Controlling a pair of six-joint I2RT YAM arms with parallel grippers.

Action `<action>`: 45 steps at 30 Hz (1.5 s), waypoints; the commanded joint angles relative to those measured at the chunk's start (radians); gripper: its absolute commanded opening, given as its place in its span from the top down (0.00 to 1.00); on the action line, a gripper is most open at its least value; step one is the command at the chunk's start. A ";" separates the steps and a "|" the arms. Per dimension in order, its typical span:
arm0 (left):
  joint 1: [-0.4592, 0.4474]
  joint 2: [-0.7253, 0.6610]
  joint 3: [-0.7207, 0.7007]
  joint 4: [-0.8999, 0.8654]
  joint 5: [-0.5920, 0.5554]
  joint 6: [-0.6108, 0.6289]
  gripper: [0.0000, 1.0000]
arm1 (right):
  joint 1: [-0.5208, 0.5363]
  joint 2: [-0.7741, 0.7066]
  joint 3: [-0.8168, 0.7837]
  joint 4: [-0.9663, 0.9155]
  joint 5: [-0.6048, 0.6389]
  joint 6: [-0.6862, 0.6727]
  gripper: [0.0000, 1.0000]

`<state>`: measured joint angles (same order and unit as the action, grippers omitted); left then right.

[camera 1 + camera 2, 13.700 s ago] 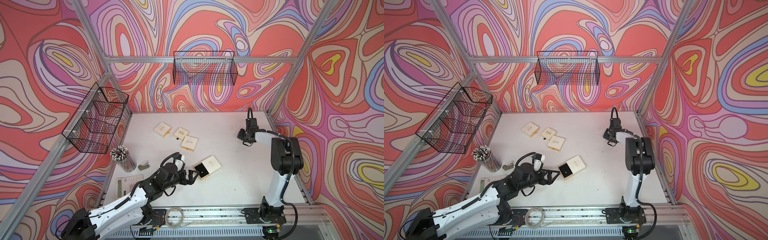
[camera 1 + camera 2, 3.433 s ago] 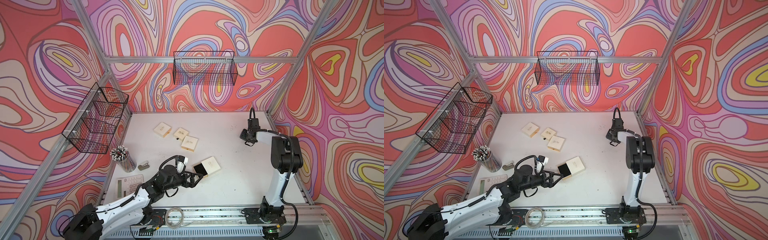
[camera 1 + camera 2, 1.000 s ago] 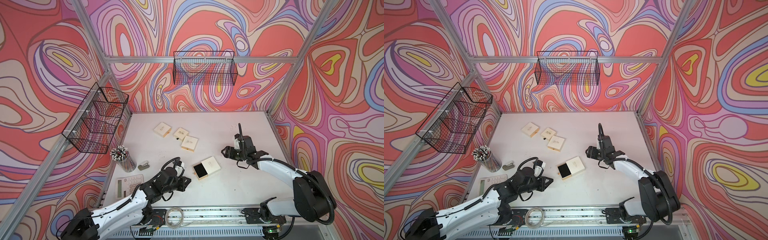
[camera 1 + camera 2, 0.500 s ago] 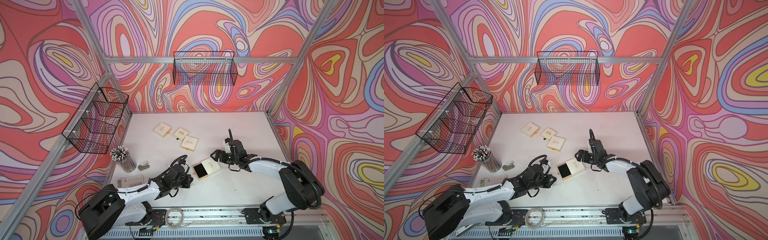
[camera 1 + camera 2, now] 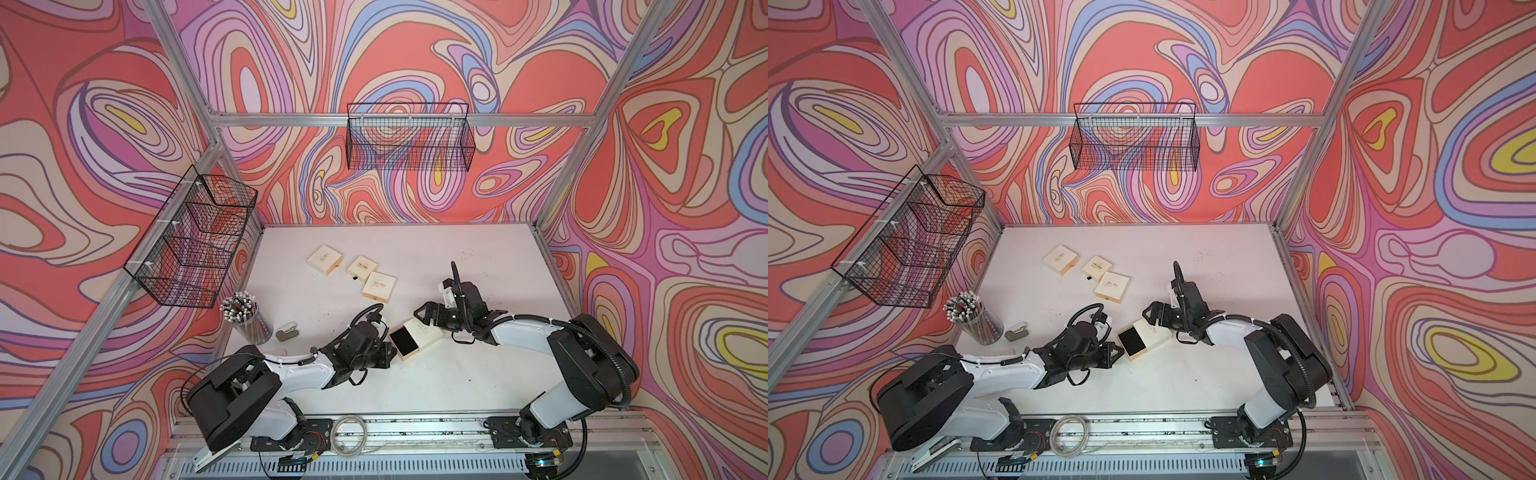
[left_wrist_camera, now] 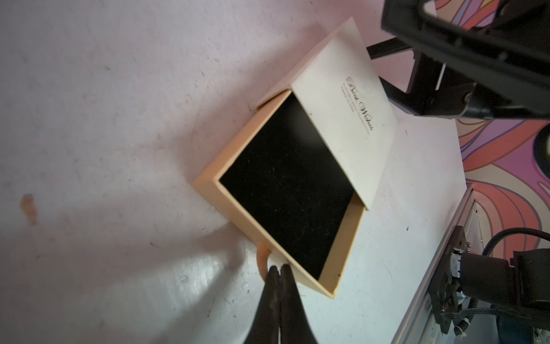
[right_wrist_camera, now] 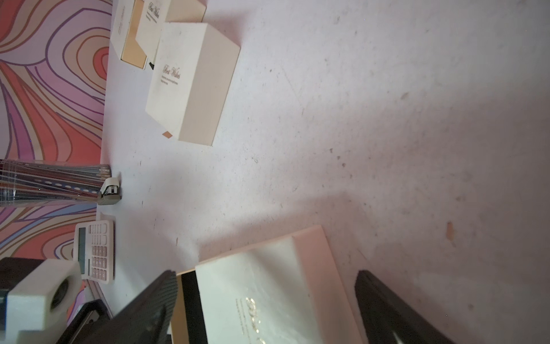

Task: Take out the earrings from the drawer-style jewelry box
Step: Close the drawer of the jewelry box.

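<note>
On the table (image 5: pixel 436 374), the jewelry box (image 5: pixel 419 334) lies half open. The right gripper (image 7: pixel 265 278) straddles its cream sleeve, jaws wide and not yet pressing; they should close squarely on the sleeve's sides to steady it. The left gripper (image 6: pixel 278 269), jaws closed, sits at the drawer (image 6: pixel 285 184) front beside its pull tab (image 6: pixel 262 257); any pull should run straight. The black lining looks bare. The earrings (image 5: pixel 484 273) seem to be pale specks well apart on the table.

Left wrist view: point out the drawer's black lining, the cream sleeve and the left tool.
black lining (image 6: pixel 285 190), left wrist view, middle of the dark pad.
cream sleeve (image 6: pixel 336 134), left wrist view, top face beside the lettering.
left tool (image 6: pixel 279 268), left wrist view, midway between its shut fingertips.
</note>
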<state>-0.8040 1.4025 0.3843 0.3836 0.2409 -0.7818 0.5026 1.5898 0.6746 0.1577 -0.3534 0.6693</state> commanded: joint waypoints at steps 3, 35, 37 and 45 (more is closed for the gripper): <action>0.003 0.046 0.035 0.082 0.041 -0.004 1.00 | 0.017 0.025 -0.006 0.033 -0.022 0.012 0.02; -0.035 0.276 0.203 0.227 0.063 -0.025 1.00 | 0.039 0.032 -0.007 0.032 -0.019 0.018 0.03; -0.038 0.286 0.205 0.239 0.066 -0.029 1.00 | 0.039 0.033 -0.004 0.029 -0.016 0.018 0.03; -0.046 0.210 0.143 0.240 0.049 -0.035 1.00 | 0.040 -0.013 0.031 -0.065 0.133 0.034 0.03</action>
<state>-0.8394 1.6688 0.5491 0.5747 0.3084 -0.8089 0.5285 1.6062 0.6785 0.1436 -0.2989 0.6792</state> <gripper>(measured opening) 0.047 0.973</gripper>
